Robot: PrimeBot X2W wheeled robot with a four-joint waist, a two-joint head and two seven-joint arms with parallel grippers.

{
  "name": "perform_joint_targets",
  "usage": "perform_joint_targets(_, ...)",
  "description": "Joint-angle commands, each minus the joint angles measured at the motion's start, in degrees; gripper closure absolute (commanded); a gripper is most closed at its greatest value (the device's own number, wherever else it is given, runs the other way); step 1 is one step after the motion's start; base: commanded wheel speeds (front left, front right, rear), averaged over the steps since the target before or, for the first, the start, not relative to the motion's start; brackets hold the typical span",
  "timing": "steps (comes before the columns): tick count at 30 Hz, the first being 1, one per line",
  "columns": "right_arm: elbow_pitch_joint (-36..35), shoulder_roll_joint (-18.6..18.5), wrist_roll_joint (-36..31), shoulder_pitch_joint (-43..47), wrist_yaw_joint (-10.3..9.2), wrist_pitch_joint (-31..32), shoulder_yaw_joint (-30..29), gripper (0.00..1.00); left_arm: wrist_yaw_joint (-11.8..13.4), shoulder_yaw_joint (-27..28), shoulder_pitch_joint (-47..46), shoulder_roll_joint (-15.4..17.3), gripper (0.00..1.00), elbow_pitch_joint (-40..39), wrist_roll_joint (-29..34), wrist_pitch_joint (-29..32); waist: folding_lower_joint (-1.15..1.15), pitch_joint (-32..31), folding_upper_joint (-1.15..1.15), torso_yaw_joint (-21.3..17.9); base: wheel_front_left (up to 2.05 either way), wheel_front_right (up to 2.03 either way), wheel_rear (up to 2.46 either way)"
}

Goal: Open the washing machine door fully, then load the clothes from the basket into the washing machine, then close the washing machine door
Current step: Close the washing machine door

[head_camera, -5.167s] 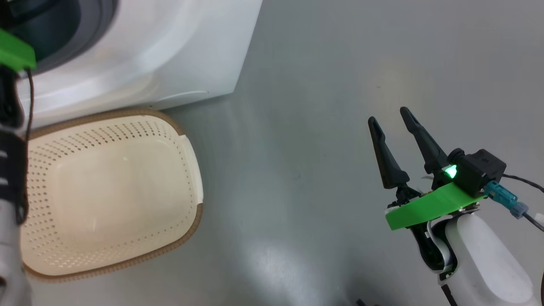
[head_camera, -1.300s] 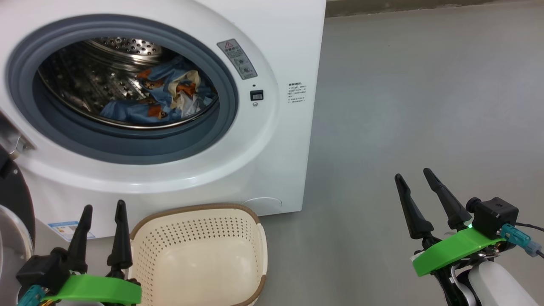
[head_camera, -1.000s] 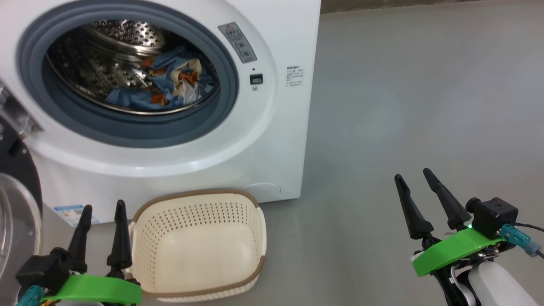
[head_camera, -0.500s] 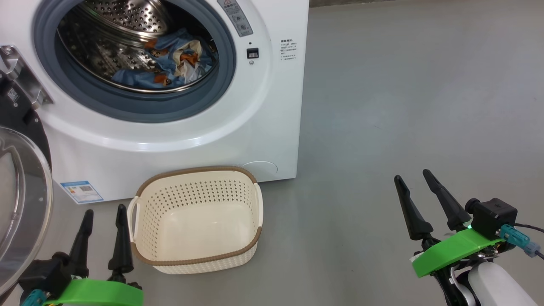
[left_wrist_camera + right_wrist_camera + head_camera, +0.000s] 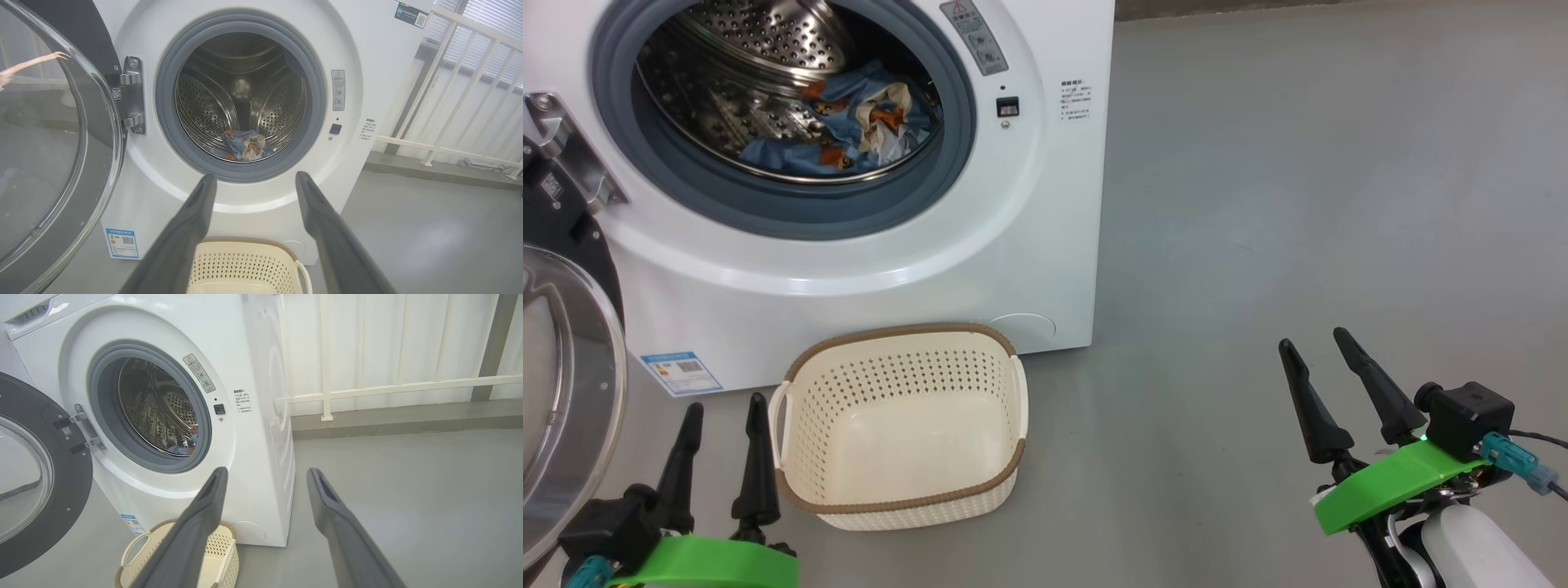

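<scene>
While the washing machine door [image 5: 564,384] stands swung wide on its hinge at the left of the washing machine [image 5: 1054,204], the clothes [image 5: 849,122] lie bunched at the bottom of the steel drum [image 5: 752,49], inside the grey seal [image 5: 956,139]; the basket [image 5: 890,331] sits upright on the grey floor [image 5: 1298,163], close before the machine's lower front edge, its inside bare; left gripper [image 5: 726,402] hangs just beside the basket's left handle, fingers spread wide, gripping nothing; right gripper [image 5: 1312,337] hovers over bare floor well to the right, likewise spread and empty.
</scene>
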Motion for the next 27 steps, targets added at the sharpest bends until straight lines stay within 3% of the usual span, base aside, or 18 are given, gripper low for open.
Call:
perform_joint_targets(1,-1.12,-0.96,0.41,-0.31,0.31,-0.46,1.25,0.00,-0.12,1.88,-0.59,1.20,0.00,-1.53,1.01,-0.36,0.00,-0.03,0.00,0.02,0.00,0.00,0.00)
perform_joint_targets(27,-0.93,-0.89,0.55,-0.56,0.31,-0.46,0.89,0.00,-0.12,1.98,-1.08,1.16,0.00,-0.68,1.84,-0.36,0.00,0.56,0.00,1.82,0.00,0.00,0.00)
